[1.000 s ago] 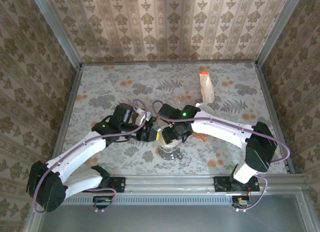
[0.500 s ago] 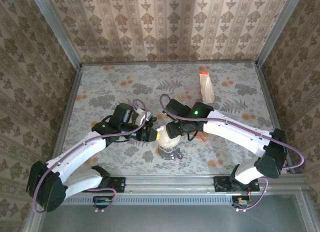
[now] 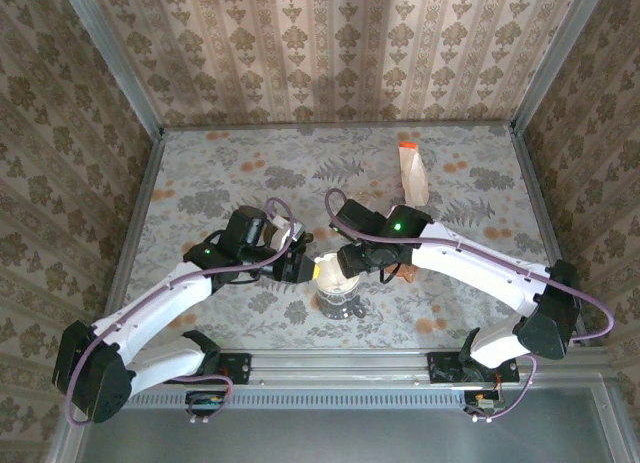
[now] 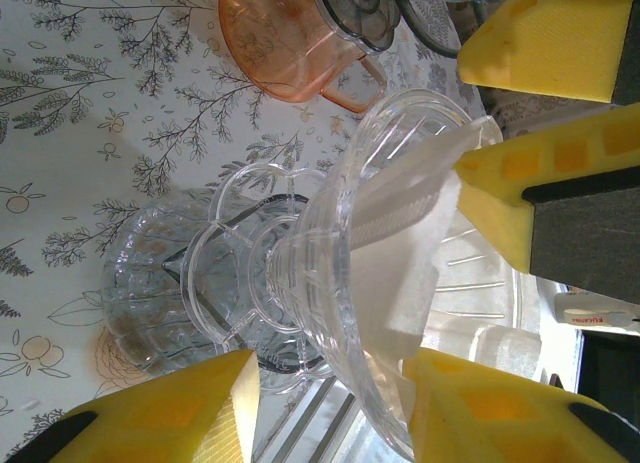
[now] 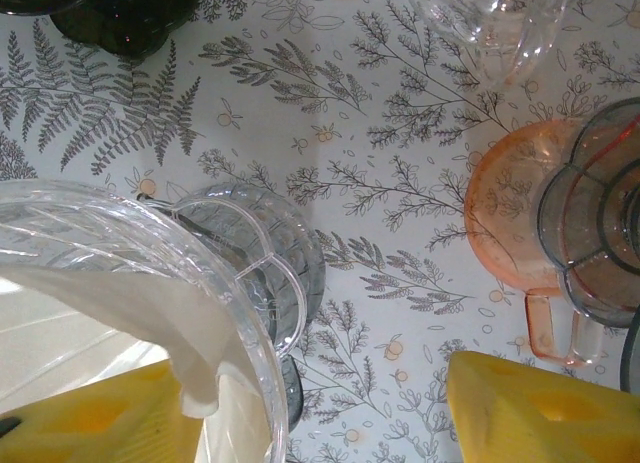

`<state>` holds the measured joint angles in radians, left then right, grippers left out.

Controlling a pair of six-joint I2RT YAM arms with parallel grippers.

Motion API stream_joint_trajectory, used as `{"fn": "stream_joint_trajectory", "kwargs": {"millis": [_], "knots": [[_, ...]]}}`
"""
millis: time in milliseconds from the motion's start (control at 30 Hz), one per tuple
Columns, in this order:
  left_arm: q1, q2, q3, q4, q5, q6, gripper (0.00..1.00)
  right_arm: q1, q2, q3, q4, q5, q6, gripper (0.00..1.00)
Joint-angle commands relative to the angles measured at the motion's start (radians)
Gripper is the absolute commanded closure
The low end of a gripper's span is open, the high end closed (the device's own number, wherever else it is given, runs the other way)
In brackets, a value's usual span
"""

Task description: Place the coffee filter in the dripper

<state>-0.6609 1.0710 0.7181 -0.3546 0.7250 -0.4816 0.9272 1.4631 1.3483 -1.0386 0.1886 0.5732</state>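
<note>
The clear glass dripper point(image 4: 330, 273) stands on a glass server point(image 4: 160, 283) near the table's front middle point(image 3: 336, 288). The white coffee filter point(image 4: 400, 263) lies inside its cone, one edge curling over the rim point(image 5: 130, 303). My left gripper point(image 4: 335, 413) is open and straddles the dripper's wall: one yellow pad lies against the filter, the other stands clear outside. My right gripper point(image 5: 320, 418) is open too, with one finger inside the cone behind the filter and the other well outside the dripper's rim point(image 5: 240, 313). In the top view the two grippers point(image 3: 300, 268) point(image 3: 352, 266) flank the filter point(image 3: 328, 270).
A pink cup point(image 5: 510, 223) with a dark scalloped lid point(image 5: 600, 213) beside it stands just right of the dripper. A clear glass piece point(image 5: 490, 13) sits farther back. A pack of filters with an orange end point(image 3: 412, 173) lies at the back right.
My right gripper has risen a little and shifted slightly to the right, its elbow swinging outward. The white filter now shows in the cone. The left arm has barely moved.
</note>
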Motion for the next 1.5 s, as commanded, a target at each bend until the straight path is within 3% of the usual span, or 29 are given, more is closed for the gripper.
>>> {"fn": "stream_joint_trajectory", "kwargs": {"millis": [0,167,500,800,933,1067,1167,1333,1467], "knots": [[-0.008,-0.002,0.028,-0.009,-0.008,0.001,0.55,-0.002,-0.023,0.020,-0.001,0.031,-0.026,0.31],[-0.008,-0.002,0.027,-0.007,-0.012,-0.002,0.53,-0.002,-0.057,0.019,0.015,0.029,-0.037,0.30],[-0.008,-0.017,0.044,-0.006,-0.025,0.001,0.37,-0.002,-0.121,-0.007,0.057,-0.004,-0.043,0.28],[0.001,-0.073,0.072,-0.016,-0.058,0.003,0.32,-0.004,-0.137,-0.005,0.052,0.022,-0.041,0.27],[0.062,-0.119,0.075,-0.035,-0.092,-0.019,0.34,-0.005,-0.157,-0.010,0.058,0.044,-0.038,0.27],[0.196,-0.163,0.025,-0.015,-0.131,-0.089,0.46,-0.008,-0.186,-0.021,0.060,0.073,-0.033,0.27],[0.309,-0.161,-0.033,0.050,-0.129,-0.152,0.48,-0.014,-0.216,-0.043,0.070,0.083,-0.026,0.27],[0.309,-0.073,-0.061,0.165,-0.143,-0.199,0.46,-0.023,-0.254,-0.083,0.084,0.086,-0.016,0.28],[0.299,0.015,0.016,0.210,-0.181,-0.167,0.43,-0.032,-0.290,-0.118,0.103,0.088,-0.010,0.27]]}}
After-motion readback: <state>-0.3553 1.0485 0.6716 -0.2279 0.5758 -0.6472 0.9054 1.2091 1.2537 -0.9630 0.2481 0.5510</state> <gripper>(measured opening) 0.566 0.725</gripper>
